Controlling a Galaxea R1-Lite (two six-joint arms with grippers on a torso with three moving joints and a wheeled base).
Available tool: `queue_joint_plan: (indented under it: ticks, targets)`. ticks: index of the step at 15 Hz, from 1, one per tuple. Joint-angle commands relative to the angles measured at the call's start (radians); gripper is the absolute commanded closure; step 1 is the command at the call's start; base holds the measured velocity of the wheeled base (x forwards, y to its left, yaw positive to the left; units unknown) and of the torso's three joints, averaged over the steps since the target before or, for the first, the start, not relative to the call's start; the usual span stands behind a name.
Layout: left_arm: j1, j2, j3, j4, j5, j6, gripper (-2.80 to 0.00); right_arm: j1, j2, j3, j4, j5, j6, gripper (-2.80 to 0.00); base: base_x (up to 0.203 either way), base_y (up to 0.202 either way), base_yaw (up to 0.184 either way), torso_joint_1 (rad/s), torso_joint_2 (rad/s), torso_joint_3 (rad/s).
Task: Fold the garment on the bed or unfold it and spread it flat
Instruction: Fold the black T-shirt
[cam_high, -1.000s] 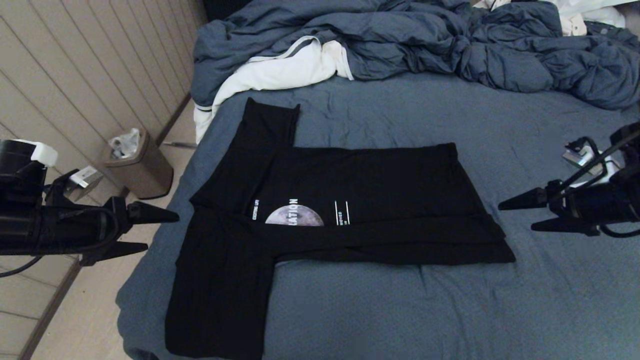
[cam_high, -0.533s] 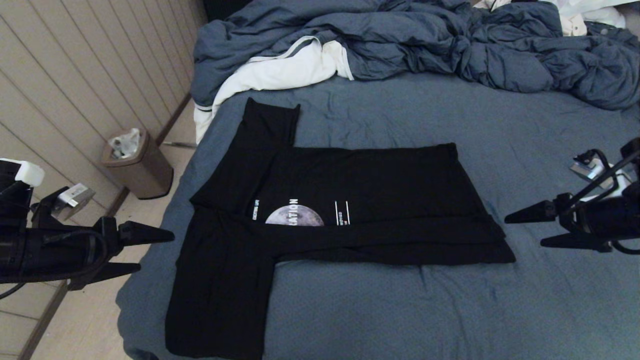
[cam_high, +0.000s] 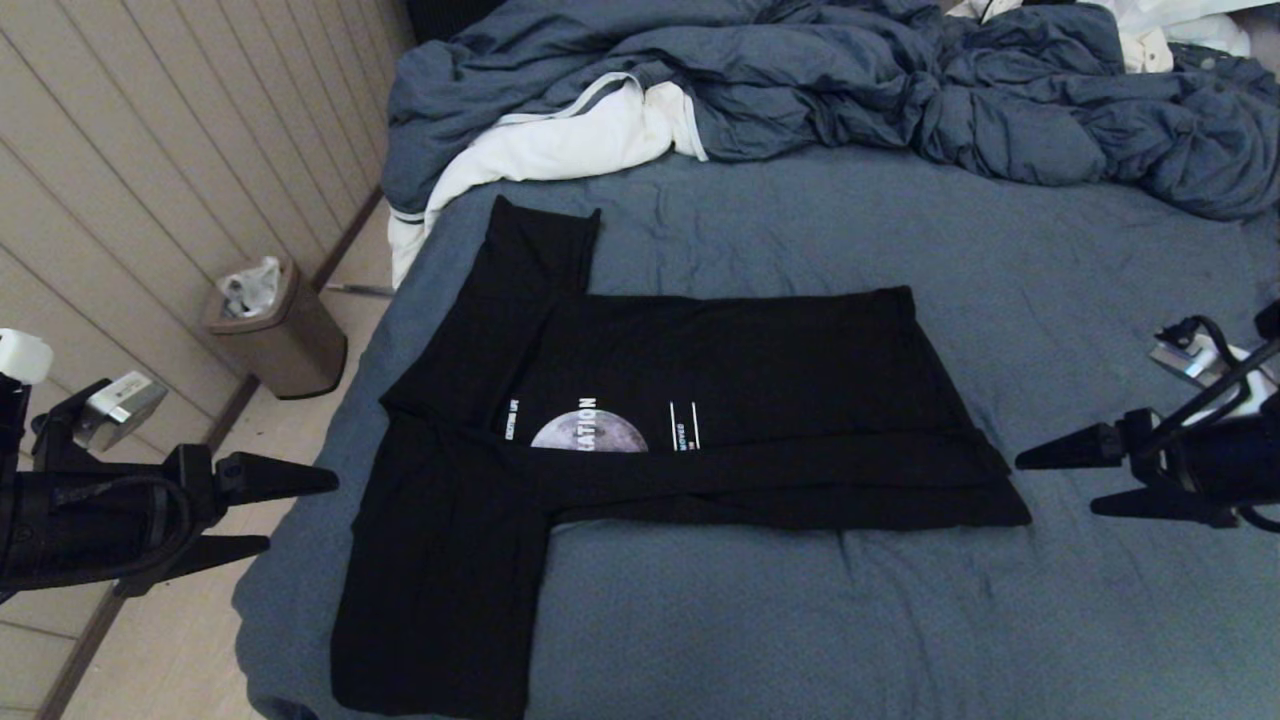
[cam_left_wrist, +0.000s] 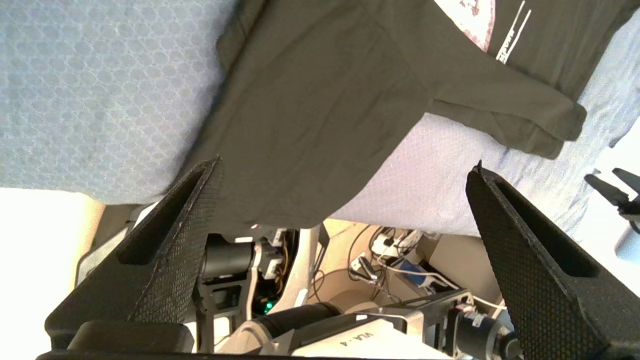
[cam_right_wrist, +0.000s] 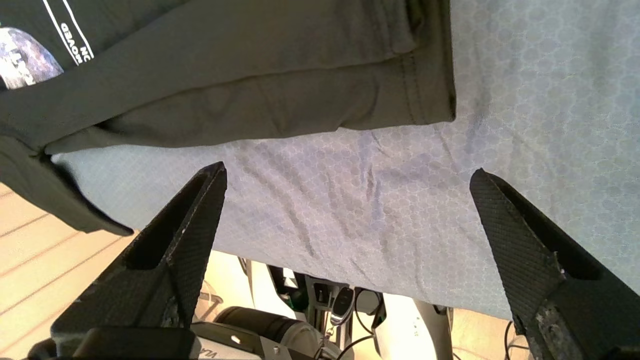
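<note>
while the garment lies across the middle of the bed, its near long edge already folded up over the lower half of the moon print, we hold both claws off the cloth: the left claw spread beyond the bed's left edge, the right claw spread just past the hem. we judge ourselves between folds, one sleeve draped toward the near edge, the other reaching toward the duvet. next we would need to pinch a sleeve or the far edge and carry it inward.
</note>
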Motion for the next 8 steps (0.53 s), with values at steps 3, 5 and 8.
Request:
queue_joint_plan:
  ticks: [3, 5, 8]
  targets:
    - [0.0, -0.013, 0.002, 0.002, -0.002, -0.006, -2.8, -0.012, -0.009, 0.016, 0.001, 0.005, -0.008, -2.8, 0.0, 0.0, 0.0, 0.0, 0.0, 0.0]
    - [0.0, -0.022, 0.003, 0.007, -0.001, -0.005, 0.0, -0.018, -0.017, 0.033, -0.001, 0.004, -0.018, -0.91, 0.0, 0.0, 0.0, 0.0, 0.0, 0.0]
    - [0.0, -0.03, 0.013, 0.001, 0.0, -0.005, 0.0, -0.016, -0.026, 0.046, 0.002, 0.007, -0.049, 0.0, 0.0, 0.0, 0.0, 0.0, 0.0, 0.0]
